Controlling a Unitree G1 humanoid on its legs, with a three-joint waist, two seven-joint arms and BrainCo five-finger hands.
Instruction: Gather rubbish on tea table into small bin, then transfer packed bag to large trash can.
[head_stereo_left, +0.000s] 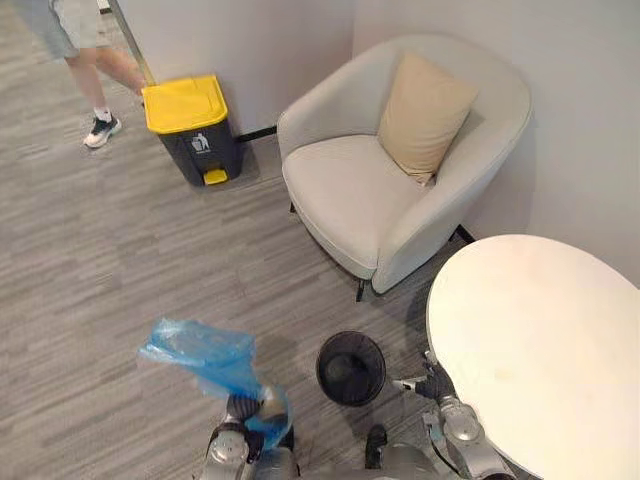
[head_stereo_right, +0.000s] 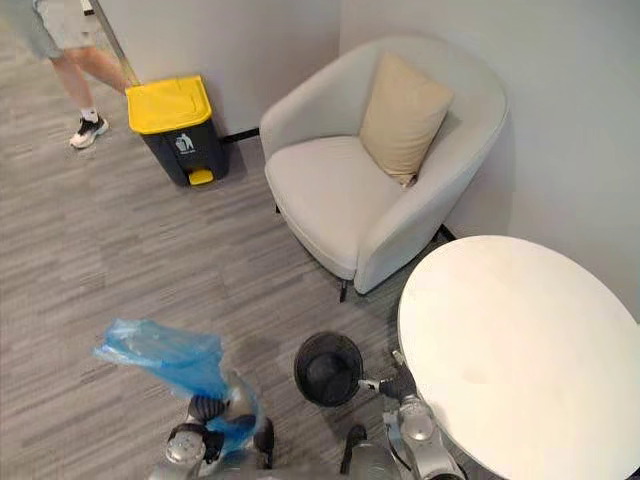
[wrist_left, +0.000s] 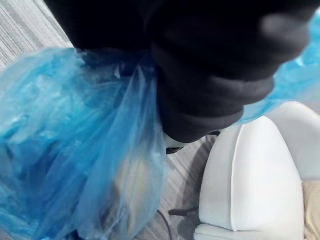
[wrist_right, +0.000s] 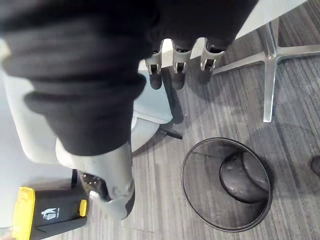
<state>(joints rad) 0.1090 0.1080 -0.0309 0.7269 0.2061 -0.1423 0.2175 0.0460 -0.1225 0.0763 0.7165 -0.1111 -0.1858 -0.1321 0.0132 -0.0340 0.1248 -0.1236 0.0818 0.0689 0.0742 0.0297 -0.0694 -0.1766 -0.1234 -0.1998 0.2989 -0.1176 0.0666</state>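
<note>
Left robot hand (head_stereo_left: 243, 412) grips blue bag (head_stereo_left: 197, 353) aloft; right robot hand (head_stereo_left: 434, 381) hangs loosely open.

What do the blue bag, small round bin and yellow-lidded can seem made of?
The blue bag: thin translucent plastic film, crinkled, glossy. The small round bin: probably black wire mesh, floor showing through its wall. The yellow-lidded can: likely hard plastic, smooth, dull sheen.

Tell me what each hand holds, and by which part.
Left hand grips the blue bag by its bunched end; right hand, open beside the small bin, holds nothing.
</note>
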